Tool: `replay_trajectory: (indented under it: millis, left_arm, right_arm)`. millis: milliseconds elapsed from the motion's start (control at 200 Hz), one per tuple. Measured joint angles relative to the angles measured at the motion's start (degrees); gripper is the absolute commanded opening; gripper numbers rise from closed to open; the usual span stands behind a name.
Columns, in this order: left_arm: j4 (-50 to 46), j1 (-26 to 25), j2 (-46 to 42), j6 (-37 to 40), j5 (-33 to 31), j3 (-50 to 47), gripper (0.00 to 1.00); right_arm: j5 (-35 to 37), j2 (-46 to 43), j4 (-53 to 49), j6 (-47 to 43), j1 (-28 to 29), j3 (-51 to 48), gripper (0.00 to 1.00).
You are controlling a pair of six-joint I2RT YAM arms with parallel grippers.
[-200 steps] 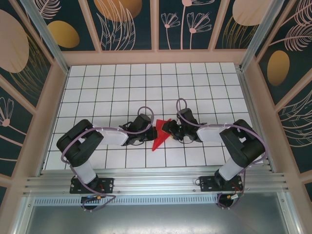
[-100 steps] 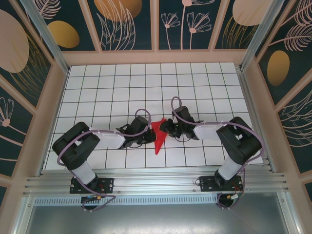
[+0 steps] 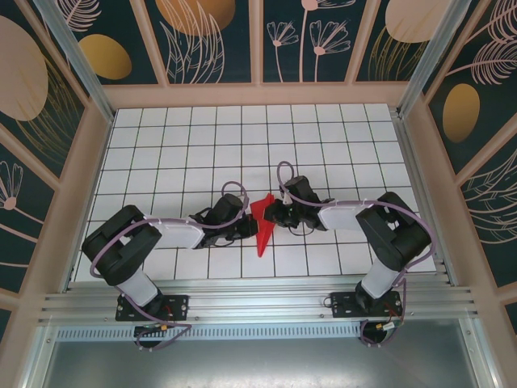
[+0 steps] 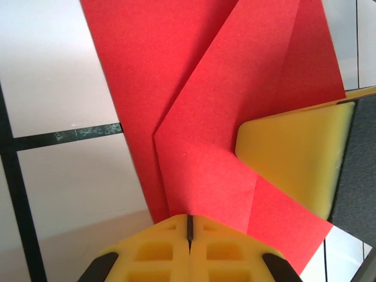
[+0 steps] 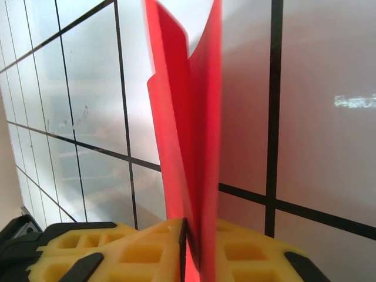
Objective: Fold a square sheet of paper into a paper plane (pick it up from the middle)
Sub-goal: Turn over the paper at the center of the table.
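Touching the shut left gripper [image 4: 189,226] at the bottom of its wrist view, and clamped edge-on in the right gripper [image 5: 183,232], likewise at frame bottom. Held by the right gripper only, just below centre of the top view, over the tiled table [image 3: 202,137]: the paper plane [image 3: 261,230]. Keep the right pinch firm, draw the layers flush, and crease along the spine without twisting. Long axis up-down in that frame; nose toward the lower edge, wide tail uppermost.

No readable text, label or number shows anywhere.
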Motion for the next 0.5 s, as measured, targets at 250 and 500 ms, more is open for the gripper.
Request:
replay_trajectory:
  millis: [250,500]
  left_arm:
    - [0.35,0.0,-3.21,-0.63,-0.09,-1.86,0.09]
    - [0.61,0.0,-15.43,-1.68,-5.7,-5.97,0.12]
  right_arm:
    - [0.81,-0.55,-4.13,-2.82,0.02,1.86,0.06]
    - [12.13,-8.02,-21.92,-7.91,0.94,9.03,0.07]
